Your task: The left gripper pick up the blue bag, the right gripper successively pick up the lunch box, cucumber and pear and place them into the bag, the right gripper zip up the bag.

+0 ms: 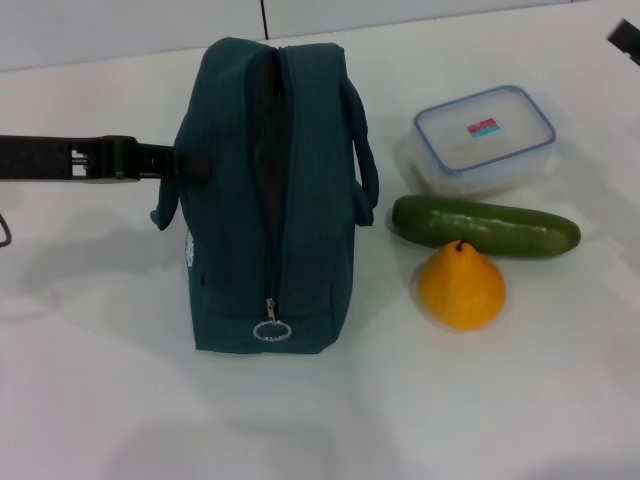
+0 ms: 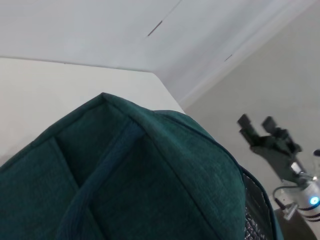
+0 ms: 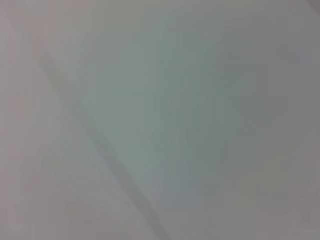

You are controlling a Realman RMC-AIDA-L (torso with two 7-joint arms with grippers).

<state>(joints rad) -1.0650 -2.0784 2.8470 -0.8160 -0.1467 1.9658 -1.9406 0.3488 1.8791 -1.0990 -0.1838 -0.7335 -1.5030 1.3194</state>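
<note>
From left to right in the head view: my left tool (image 1: pixel 185 163) reaches in level over the worktop (image 1: pixel 100 400) to the blue bag's (image 1: pixel 270 200) near-side handle, though I cannot tell whether it is clenched on the strap; the bag stands upright, its zip parted along the top and the ring pull (image 1: pixel 271 331) at the near end. Right of the bag lie the lunch box (image 1: pixel 485 138), the cucumber (image 1: pixel 485 226) just in front of it, and the pear (image 1: pixel 461 286) touching the cucumber. My right tool (image 2: pixel 260 131), fingers spread, is raised well off to the right; the narrow mouth may snag the lunch box unless the bag is held open.
</note>
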